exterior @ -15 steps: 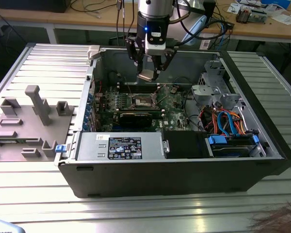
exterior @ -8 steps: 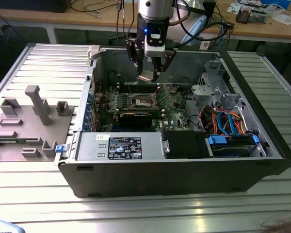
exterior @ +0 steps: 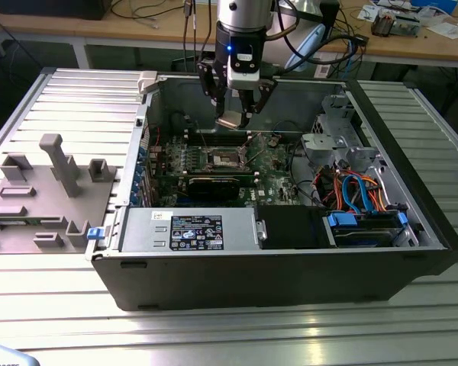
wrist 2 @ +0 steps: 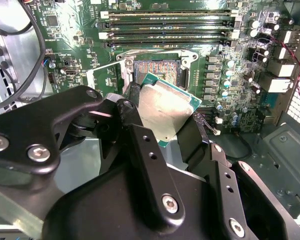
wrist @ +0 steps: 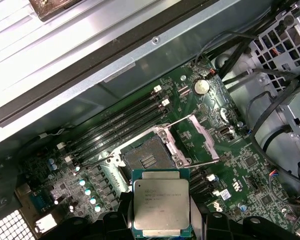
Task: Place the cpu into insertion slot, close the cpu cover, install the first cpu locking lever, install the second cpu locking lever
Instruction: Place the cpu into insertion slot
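My gripper (exterior: 233, 116) hangs inside the open computer case, shut on the cpu (exterior: 230, 120), a flat square chip with a silver-grey top. In both wrist views the cpu (wrist 2: 167, 107) (wrist: 161, 207) sits between the black fingers (wrist 2: 195, 136), held by two opposite edges. It is raised above the green board, apart from the insertion slot (exterior: 224, 158) (wrist 2: 157, 67) (wrist: 147, 157), whose dark square contact field lies bare. The cpu cover (wrist: 202, 141) (wrist 2: 106, 76) stands swung open beside the slot, with thin wire levers lifted next to it.
Long memory slots (wrist 2: 165, 22) (wrist: 120, 125) run along one side of the socket. A black card (exterior: 210, 185), a power supply (exterior: 187, 229) and a drive cage with coloured cables (exterior: 359, 191) crowd the case. A grey fixture block (exterior: 46, 191) lies on the table at the exterior view's left.
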You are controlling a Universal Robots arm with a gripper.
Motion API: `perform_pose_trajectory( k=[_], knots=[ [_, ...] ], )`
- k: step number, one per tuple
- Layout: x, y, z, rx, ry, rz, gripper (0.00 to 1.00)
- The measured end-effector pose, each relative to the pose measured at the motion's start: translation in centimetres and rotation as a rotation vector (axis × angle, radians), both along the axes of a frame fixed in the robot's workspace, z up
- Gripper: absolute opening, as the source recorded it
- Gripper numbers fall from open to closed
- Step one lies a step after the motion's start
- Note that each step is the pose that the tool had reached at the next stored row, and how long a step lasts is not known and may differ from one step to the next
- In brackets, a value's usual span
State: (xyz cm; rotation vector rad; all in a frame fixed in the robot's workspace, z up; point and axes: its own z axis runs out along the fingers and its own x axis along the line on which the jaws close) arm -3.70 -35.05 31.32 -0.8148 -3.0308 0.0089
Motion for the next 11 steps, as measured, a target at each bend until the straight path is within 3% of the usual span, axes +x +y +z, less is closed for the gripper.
perform_pose_trajectory(
  k=[11],
  knots=[
    [0.10,0.00,0.01,-0.0013,0.0000,-0.007,0.55]
  ],
)
